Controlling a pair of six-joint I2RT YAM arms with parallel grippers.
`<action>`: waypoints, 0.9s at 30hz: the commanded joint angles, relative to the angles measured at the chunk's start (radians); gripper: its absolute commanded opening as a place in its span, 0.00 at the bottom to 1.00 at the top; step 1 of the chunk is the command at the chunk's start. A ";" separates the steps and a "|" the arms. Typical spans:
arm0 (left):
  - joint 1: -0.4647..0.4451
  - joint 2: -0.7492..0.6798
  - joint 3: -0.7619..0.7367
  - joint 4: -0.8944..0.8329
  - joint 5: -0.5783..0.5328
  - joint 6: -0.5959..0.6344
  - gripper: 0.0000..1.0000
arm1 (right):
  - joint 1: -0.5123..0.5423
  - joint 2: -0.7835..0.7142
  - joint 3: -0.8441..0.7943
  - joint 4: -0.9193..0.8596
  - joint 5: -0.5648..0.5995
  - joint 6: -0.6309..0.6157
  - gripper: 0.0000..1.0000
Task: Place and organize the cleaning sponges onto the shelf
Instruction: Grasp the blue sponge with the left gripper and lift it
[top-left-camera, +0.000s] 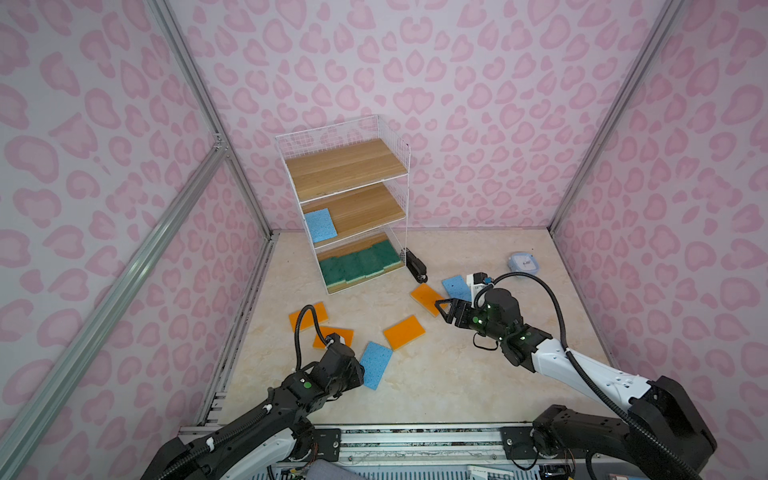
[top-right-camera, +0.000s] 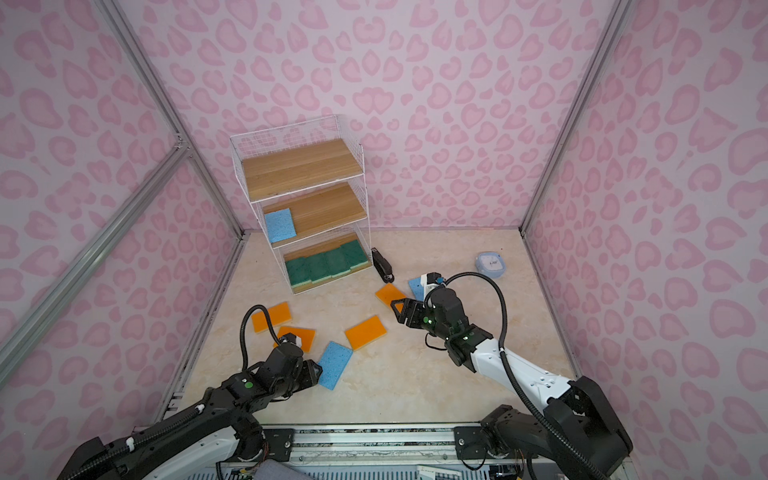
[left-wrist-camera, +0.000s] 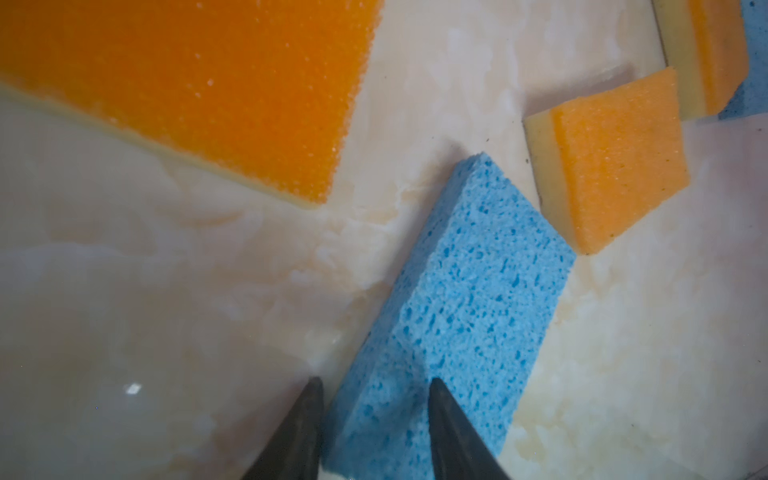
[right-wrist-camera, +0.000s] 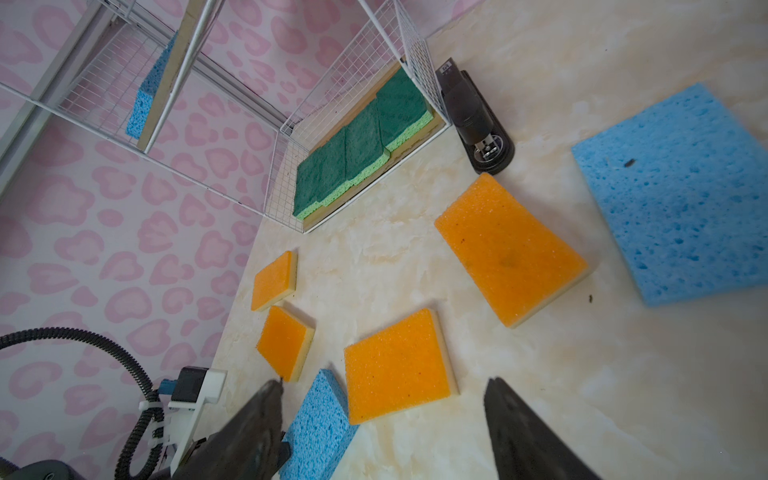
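The white wire shelf stands at the back, with one blue sponge on its middle board and a row of green sponges on the bottom tier. My left gripper is part open around a long edge of a blue sponge low at the table's front left. Orange sponges lie on the table. Another blue sponge lies right of them. My right gripper hangs open and empty above the rightmost orange sponge.
A black stapler lies against the shelf's right foot. A small pale-blue case sits at the back right. Pink patterned walls and aluminium posts close in the marble tabletop on three sides.
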 joint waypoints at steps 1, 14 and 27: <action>-0.020 0.004 -0.014 0.003 0.028 -0.032 0.44 | 0.008 0.012 0.008 0.043 0.020 0.001 0.78; -0.060 -0.017 -0.015 0.028 0.013 -0.075 0.04 | 0.041 0.054 0.059 0.020 0.024 -0.007 0.78; -0.059 -0.065 0.143 -0.039 -0.028 -0.080 0.04 | 0.045 0.038 0.046 0.029 -0.029 -0.006 0.78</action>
